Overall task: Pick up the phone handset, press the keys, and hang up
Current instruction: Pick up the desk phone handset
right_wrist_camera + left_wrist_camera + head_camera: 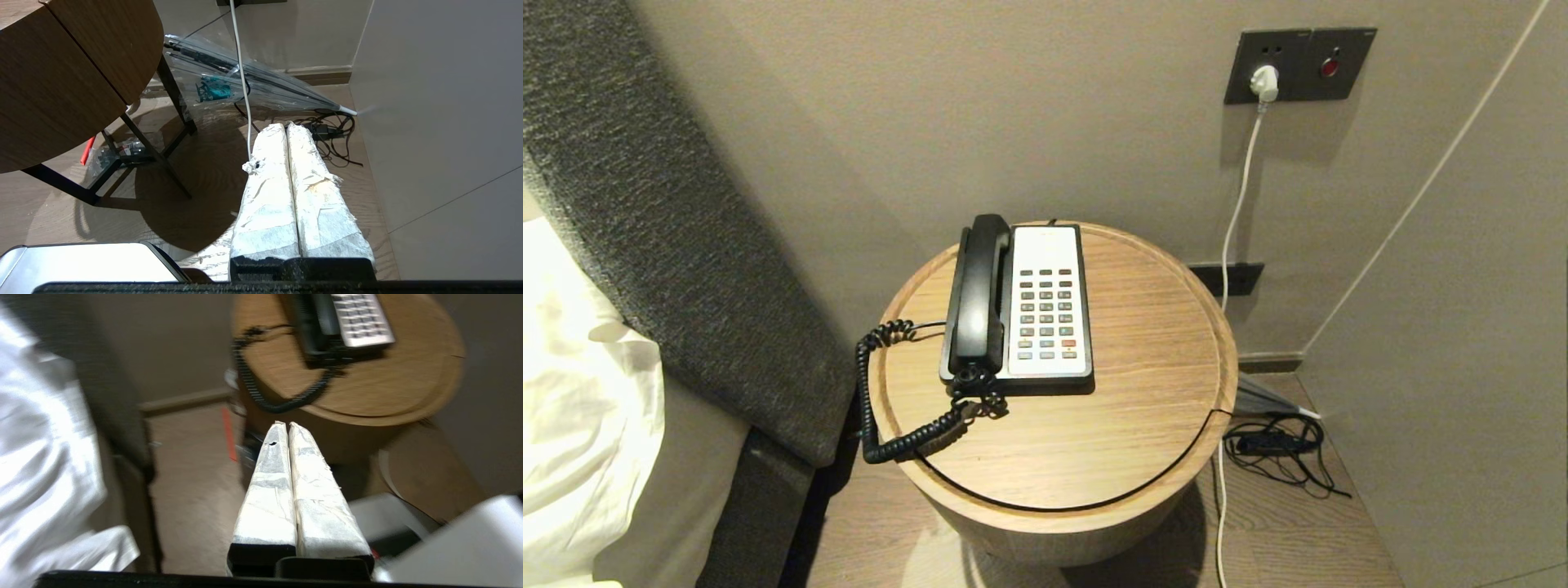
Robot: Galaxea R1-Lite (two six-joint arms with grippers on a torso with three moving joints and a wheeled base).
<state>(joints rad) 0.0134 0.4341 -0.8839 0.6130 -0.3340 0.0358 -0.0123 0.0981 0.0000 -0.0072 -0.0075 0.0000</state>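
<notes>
A black handset (977,296) rests in its cradle on the left side of a phone base with a white keypad (1046,304), on a round wooden side table (1143,384). A black coiled cord (894,408) hangs off the table's left edge. Neither arm shows in the head view. My left gripper (286,424) is shut and empty, low in front of the table, well short of the phone (347,322). My right gripper (285,126) is shut and empty, low near the floor to the right of the table (61,81).
A padded headboard (670,229) and white bedding (580,392) stand left of the table. A white cable (1237,204) runs from a wall socket down to the floor. A clear folded umbrella (253,85) and a black adapter with cables (327,130) lie on the floor at the right.
</notes>
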